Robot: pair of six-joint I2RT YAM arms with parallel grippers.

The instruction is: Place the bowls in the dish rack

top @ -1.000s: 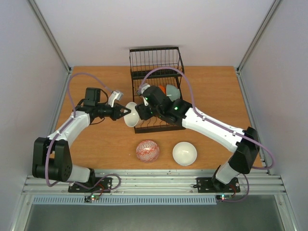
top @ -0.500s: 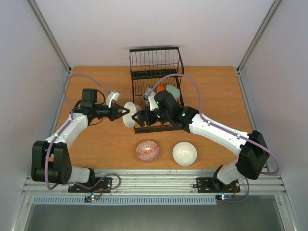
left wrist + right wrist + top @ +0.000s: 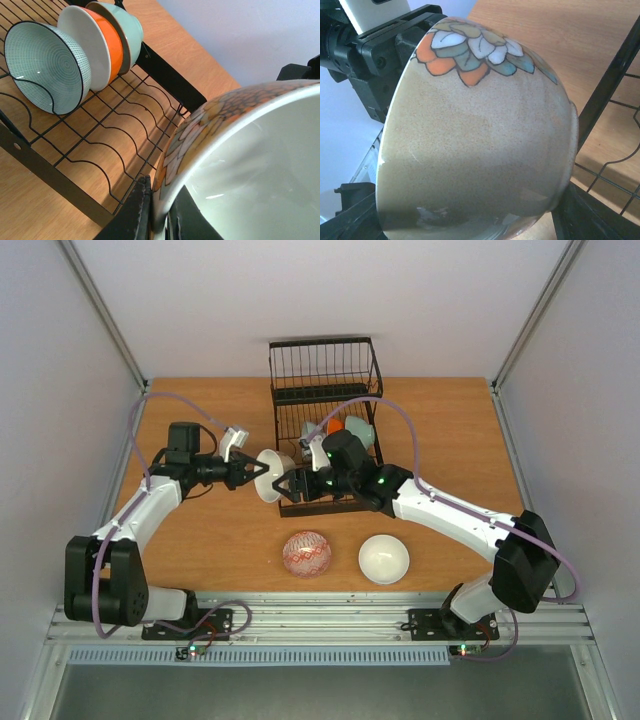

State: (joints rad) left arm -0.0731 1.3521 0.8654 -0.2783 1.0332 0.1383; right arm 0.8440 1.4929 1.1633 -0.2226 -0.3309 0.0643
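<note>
Left claw pinches the rim of the tan leaf-patterned ceramic bowl; its foot faces the wide-spread right claw, nearer the black wire dish rack.

Left arm, right arm inward, jaws almost tip-to-tip.

Glossy glazed ceramic bowl, black wire rack, matt wooden table.
</note>
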